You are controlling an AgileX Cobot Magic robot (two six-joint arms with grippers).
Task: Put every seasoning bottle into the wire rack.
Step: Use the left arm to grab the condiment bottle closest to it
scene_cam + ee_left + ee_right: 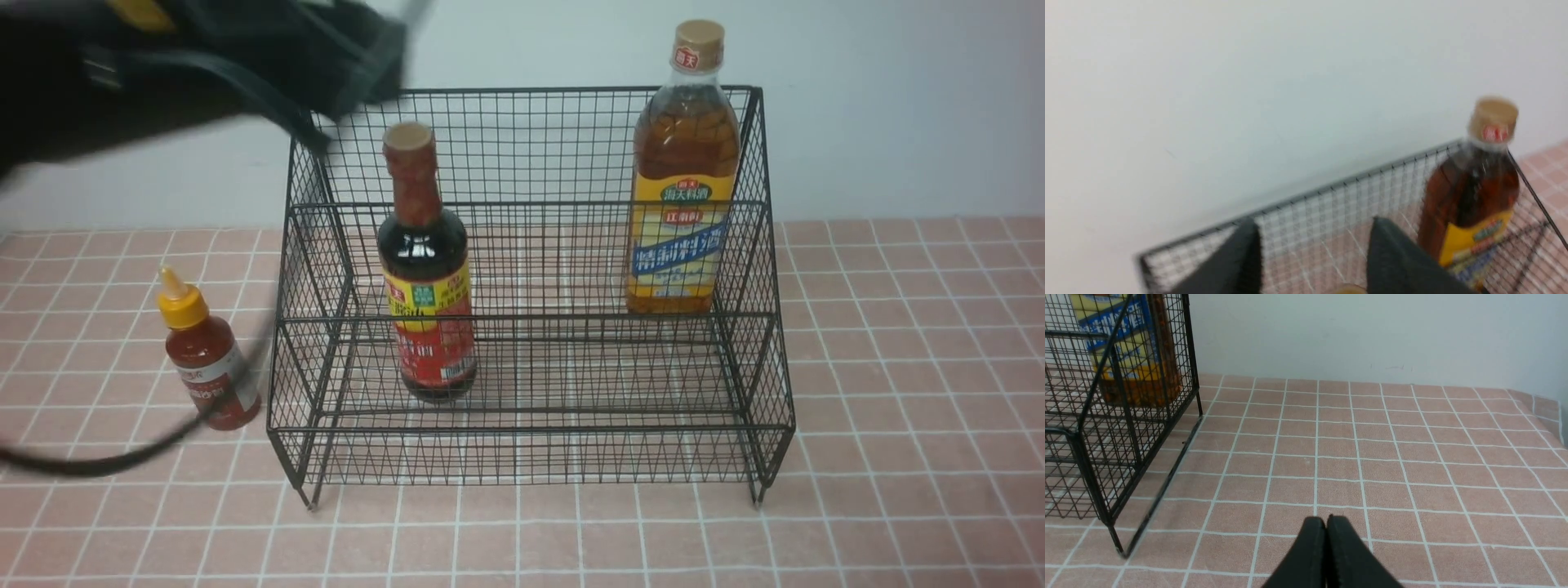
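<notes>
The black wire rack stands mid-table. The dark soy-sauce bottle stands upright on its lower tier, at the left. The tall amber bottle stands on the upper tier at the right, and shows too in the left wrist view and behind mesh in the right wrist view. The small red bottle with a yellow nozzle stands on the table left of the rack. My left gripper hangs open above the rack's left part, blurred, holding nothing. My right gripper is shut and empty, low over the tiles right of the rack.
My left arm is a dark blur across the top left of the front view. Its black cable droops down in front of the red bottle. A white wall closes the back of the pink tiled table.
</notes>
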